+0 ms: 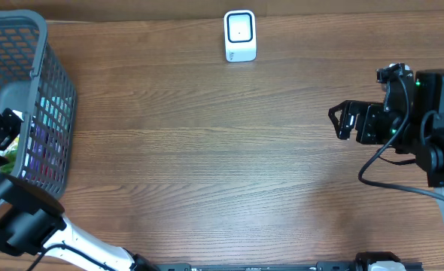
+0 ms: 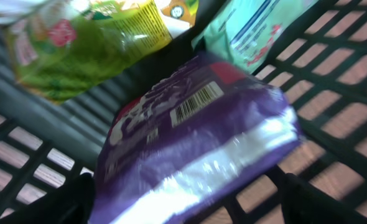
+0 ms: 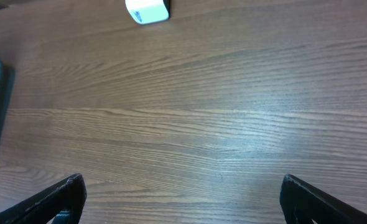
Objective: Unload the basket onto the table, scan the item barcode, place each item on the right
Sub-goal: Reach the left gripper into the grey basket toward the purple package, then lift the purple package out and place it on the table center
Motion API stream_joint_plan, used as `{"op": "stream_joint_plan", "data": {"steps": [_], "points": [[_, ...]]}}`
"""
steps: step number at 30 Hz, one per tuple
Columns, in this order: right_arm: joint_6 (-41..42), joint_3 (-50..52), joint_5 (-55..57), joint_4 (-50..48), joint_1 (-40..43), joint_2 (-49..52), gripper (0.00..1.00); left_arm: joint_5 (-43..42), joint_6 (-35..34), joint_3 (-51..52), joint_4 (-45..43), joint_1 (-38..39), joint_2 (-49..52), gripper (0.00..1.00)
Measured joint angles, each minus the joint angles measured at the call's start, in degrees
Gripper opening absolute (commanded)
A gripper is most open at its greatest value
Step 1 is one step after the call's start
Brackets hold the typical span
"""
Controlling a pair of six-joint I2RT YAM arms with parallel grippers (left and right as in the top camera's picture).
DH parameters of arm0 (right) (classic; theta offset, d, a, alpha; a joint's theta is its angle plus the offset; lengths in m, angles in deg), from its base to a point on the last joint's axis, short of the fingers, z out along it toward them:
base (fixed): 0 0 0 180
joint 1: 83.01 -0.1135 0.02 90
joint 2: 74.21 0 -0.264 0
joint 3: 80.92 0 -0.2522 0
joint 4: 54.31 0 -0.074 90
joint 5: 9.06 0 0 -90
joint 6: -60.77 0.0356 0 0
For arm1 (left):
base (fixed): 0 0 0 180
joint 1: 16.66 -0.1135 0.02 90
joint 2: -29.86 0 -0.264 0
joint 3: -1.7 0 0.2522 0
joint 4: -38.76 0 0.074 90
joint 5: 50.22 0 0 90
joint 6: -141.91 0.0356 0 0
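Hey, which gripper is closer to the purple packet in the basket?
Left. The left gripper is inside the basket, right over the purple packet; the right gripper hangs over the table, far across it.

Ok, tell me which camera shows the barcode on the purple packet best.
Left wrist: the purple packet fills the frame, its barcode facing the lens, slightly blurred. Overhead shows only a purple sliver of it through the basket mesh, no barcode. Right wrist catches just the basket's edge; the packet is out of sight.
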Motion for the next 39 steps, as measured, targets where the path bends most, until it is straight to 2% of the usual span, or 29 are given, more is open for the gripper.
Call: {"op": "stream_joint_plan", "data": {"steps": [9,11,13,14,15,26,32,35,39], "points": [[0.0,0.0,0.0,0.1,0.0,1.3,1.0,-0.4,2.0,0.0,0.3,2.6,5.5,0.79],[0.0,0.0,0.0,0.1,0.0,1.3,1.0,-0.4,2.0,-0.1,0.2,2.8,6.0,0.7],[0.0,0.0,0.0,0.1,0.0,1.3,1.0,-0.4,2.3,-0.2,0.2,3.1,6.3,0.51],[0.0,0.0,0.0,0.1,0.0,1.3,1.0,-0.4,2.1,-0.2,0.3,3.2,6.4,0.25],[0.0,0.0,0.0,0.0,0.0,1.3,1.0,-0.4,2.3,-0.2,0.3,3.4,6.5,0.06],[0.0,0.0,0.0,-0.2,0.0,1.3,1.0,1.0,2.8,-2.7,1.8,4.0,7.4,0.04],[0.0,0.0,0.0,-0.3,0.0,1.3,1.0,1.0,2.5,-18.6,10.1,4.0,8.5,0.04],[0.0,0.0,0.0,-0.3,0.0,1.3,1.0,0.9,1.6,-27.4,9.8,4.0,6.8,0.04],[0.0,0.0,0.0,-0.3,0.0,1.3,1.0,0.9,-0.7,-33.3,10.0,4.1,0.3,0.04]]}}
